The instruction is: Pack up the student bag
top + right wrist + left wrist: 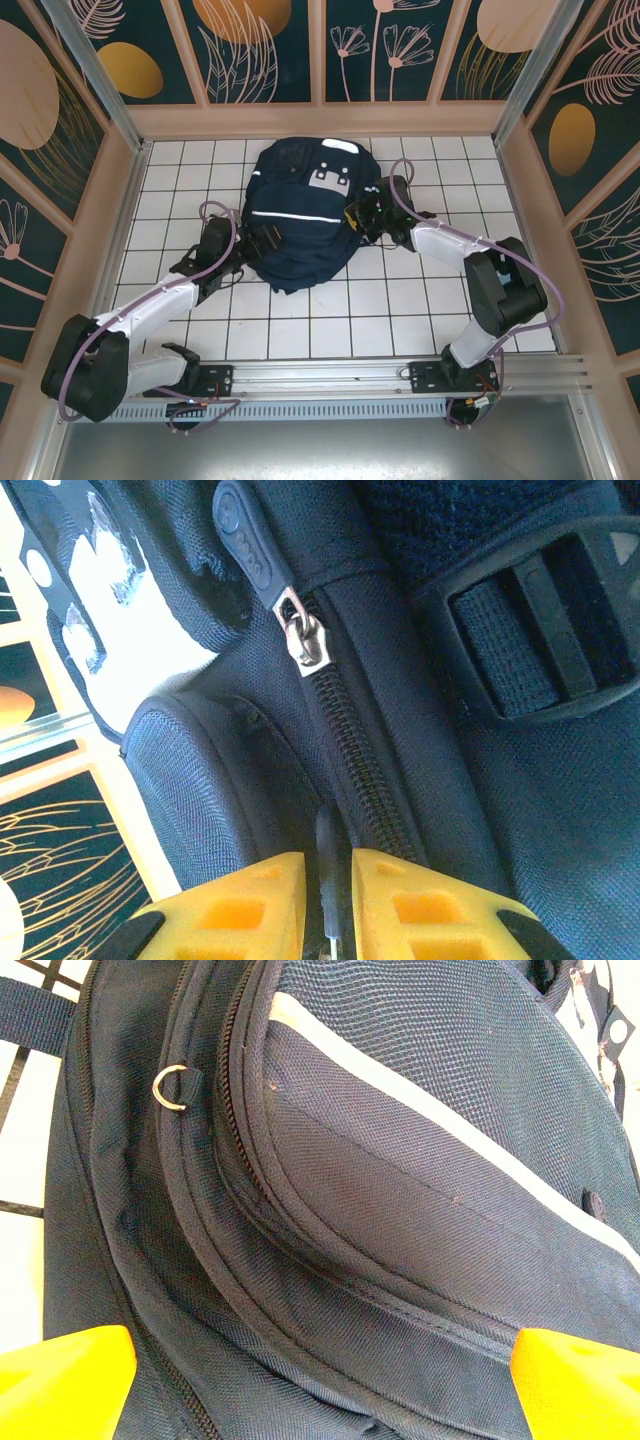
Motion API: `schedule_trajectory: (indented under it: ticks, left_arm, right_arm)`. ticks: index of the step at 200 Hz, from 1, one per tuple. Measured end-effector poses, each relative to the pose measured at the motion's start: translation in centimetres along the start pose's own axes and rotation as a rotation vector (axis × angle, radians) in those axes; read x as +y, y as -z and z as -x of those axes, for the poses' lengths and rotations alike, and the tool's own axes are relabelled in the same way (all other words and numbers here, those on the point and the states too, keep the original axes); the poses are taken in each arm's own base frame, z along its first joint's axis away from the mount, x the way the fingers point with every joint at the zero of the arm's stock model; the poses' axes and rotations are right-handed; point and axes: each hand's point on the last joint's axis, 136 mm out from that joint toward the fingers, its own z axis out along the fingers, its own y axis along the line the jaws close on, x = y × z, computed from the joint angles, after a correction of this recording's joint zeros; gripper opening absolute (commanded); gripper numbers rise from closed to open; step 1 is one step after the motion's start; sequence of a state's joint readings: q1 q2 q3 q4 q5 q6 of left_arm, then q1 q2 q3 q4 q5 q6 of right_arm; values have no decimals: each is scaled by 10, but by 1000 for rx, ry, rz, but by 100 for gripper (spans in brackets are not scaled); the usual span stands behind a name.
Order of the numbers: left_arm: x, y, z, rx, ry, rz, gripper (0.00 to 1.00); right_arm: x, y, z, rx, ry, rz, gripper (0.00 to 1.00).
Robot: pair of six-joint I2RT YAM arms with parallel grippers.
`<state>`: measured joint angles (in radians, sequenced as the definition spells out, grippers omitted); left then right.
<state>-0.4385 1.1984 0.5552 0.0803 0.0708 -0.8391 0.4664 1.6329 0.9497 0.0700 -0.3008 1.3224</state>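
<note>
- Room: boxed-in cell. Wall panels are dark teal w/ peach and gold plant drawings, set in pale pink frames; metal posts stand at the back corners.
- Desk: white square tiles w/ dark grout lines, bare on the near half. An aluminium rail runs along the near edge and carries both arm bases; a grey metal sheet lies in front of it.
- Student bag lies flat on the tiles, centre-back, top end near the rear wall, between the two arms. It is navy fabric w/ a thin white stripe across and a white-grey patch near the top.
- Left claw sits at the bag's left lower edge. In the left wrist view the left claw is spread wide, yellow fingers at both corners over the front pocket; can't tell if they touch the fabric. A small metal D-ring hangs by the zip seam.
- Right claw is at the bag's right side. Up close the right claw is nearly pressed together, with a thin dark strip loose between its fingers next to the zip track. The silver zip slider is further up, a black buckle beside it.
</note>
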Motion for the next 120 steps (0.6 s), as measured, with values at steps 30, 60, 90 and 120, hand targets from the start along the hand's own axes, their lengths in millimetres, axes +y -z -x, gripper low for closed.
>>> schedule_trajectory:
  ticks: [30,60,90,120]
  left_arm:
    - [0,-3,-1,7,0,-2,97]
    - [-3,-8,-5,27,0,-22,95]
    - [-4,-16,-11,65,-6,-50,87]
    - [-3,-24,-18,95,-18,-74,76]
  right_arm:
    - [-2,-2,-1,8,-2,-3,21]
    - [-5,-4,-2,17,-24,-11,21]
    - [-9,-12,-4,43,-63,-13,21]
    - [-13,-20,-6,67,-104,-16,8]
